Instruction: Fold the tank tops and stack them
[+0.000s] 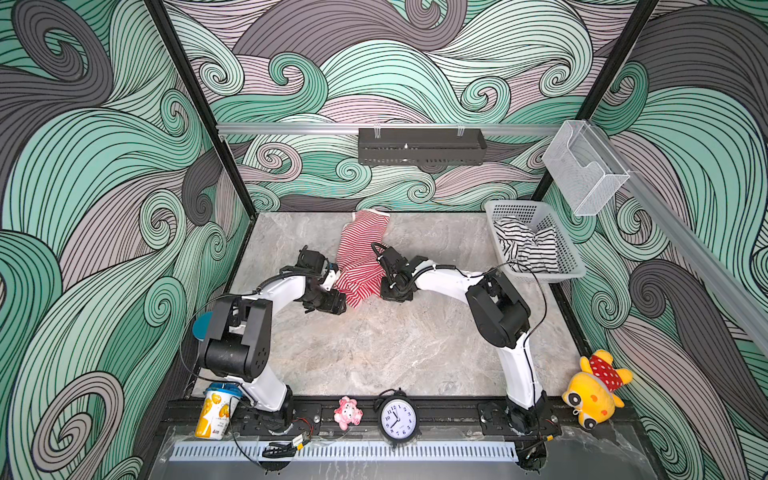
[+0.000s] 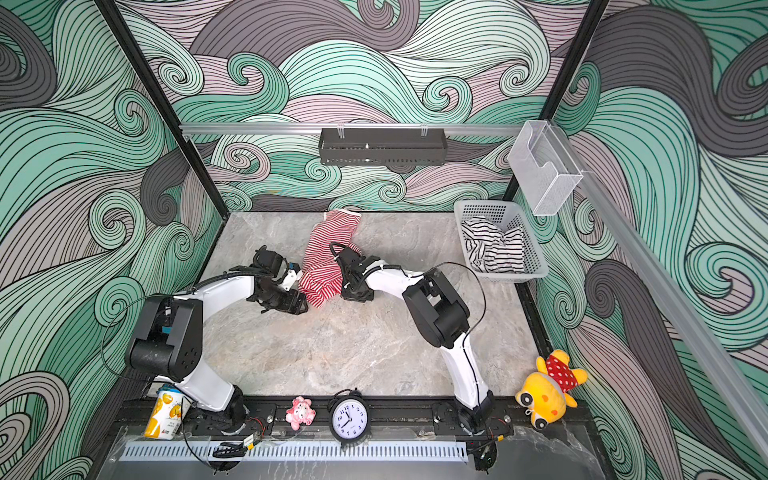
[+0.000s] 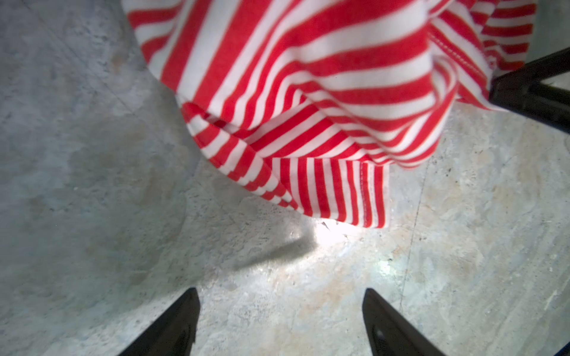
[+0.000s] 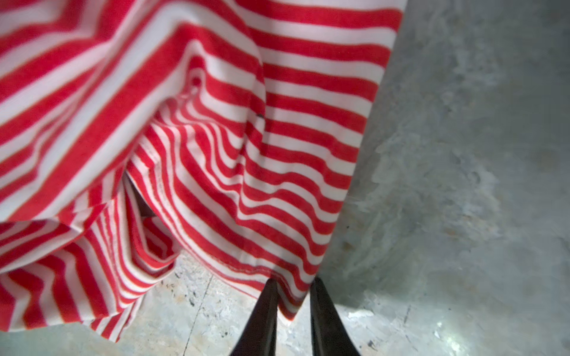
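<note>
**Right gripper pinches the red top, left gripper stands wide**

My right gripper (image 4: 293, 282) is clenched on the red-and-white tank top (image 4: 216, 138). In the right wrist view a corner of its hem sits between my 2 narrow black fingers (image 4: 262, 311), close over the table (image 4: 462, 154). My left gripper (image 3: 279, 291) is released. Its 2 fingers stand wide apart over bare marble with nothing between them. The doubled hem of the same top is near them but not touching.

In both top views the red-and-white tank top (image 1: 359, 257) (image 2: 328, 266) runs as a rumpled strip from the middle of the table's back edge toward the table's middle. Its far end, with white trim, lies right at the back edge against the wall. Its near end is bunched between my 2 wrists, with the left arm on one side and the right arm on the other.

The black-and-white tank top (image 1: 523, 247) lies crumpled inside the white basket (image 1: 521, 211), which stands in the back right corner of the table, well apart from the red one.

Past the table's front edge, on the black rail, stand a yellow cup (image 1: 216, 411), a pink toy (image 1: 348, 412) and a clock (image 1: 398, 417). A yellow plush (image 1: 594, 390) sits by the front right corner.
</note>
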Robot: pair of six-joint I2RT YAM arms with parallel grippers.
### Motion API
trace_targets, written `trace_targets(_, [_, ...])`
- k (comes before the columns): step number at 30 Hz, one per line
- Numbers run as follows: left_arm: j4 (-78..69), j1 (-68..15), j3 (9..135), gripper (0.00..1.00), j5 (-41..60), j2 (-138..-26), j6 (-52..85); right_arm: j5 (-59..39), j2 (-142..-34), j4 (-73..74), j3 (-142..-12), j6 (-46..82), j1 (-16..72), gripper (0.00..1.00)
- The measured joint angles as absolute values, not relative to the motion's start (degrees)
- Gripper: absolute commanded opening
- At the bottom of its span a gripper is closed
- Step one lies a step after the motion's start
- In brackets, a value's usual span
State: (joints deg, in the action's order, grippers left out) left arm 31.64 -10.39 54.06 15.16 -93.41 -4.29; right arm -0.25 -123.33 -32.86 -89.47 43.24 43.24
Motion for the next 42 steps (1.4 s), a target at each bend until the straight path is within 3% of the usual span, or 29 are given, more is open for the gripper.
trace_targets(5, [31.33,-10.39,53.93,0.86,14.98,-92.99,-4.29,0.82,-124.18,-34.70,-91.07,42.15,43.68,0.20])
trace_targets(12, [31.31,-10.39,53.89,0.86,14.98,-92.99,-4.34,1.98,-124.88,-35.92,-92.20,40.82,43.81,0.00])
trace_targets(24, [31.90,-10.41,53.89,0.85,15.75,-93.34,-4.93,4.16,-117.14,-38.09,-83.35,36.60,43.90,0.00])
trace_targets(28, [33.19,-10.81,54.39,0.75,17.34,-94.61,-5.74,4.01,-110.87,-39.24,-79.33,35.73,43.92,0.00])
trace_targets(33, [35.44,-11.99,55.70,0.51,18.26,-97.25,-6.98,2.94,-106.94,-38.13,-75.70,35.70,44.29,0.00])
trace_targets(42, [38.30,-12.34,56.69,0.47,18.39,-98.61,-8.40,2.11,-106.94,-36.69,-71.55,36.49,45.17,0.00])
